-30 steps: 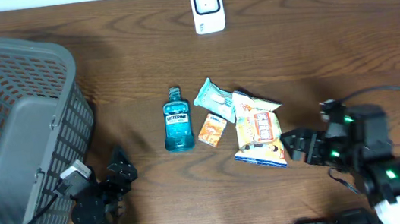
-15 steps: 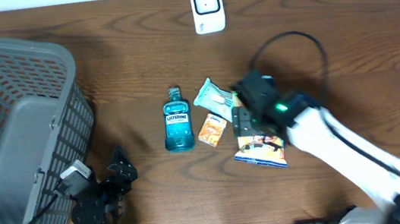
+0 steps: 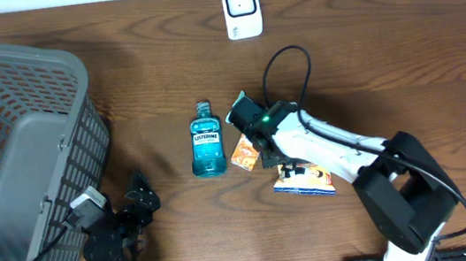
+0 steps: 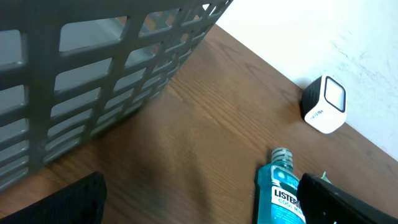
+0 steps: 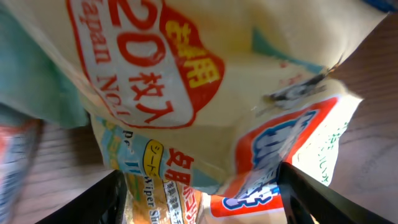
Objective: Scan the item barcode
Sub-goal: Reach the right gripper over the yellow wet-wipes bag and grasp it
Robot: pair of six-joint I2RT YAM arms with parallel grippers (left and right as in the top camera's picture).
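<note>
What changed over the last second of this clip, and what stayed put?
The right gripper swung from the lower right of the overhead view up and left, onto the snack packets. Its jaws stand apart with one packet pressed between them. The other packets look unmoved. The left gripper, Listerine bottle, basket and scanner are unchanged.

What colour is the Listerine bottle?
The Listerine bottle is teal blue; the overhead view shows it best.
</note>
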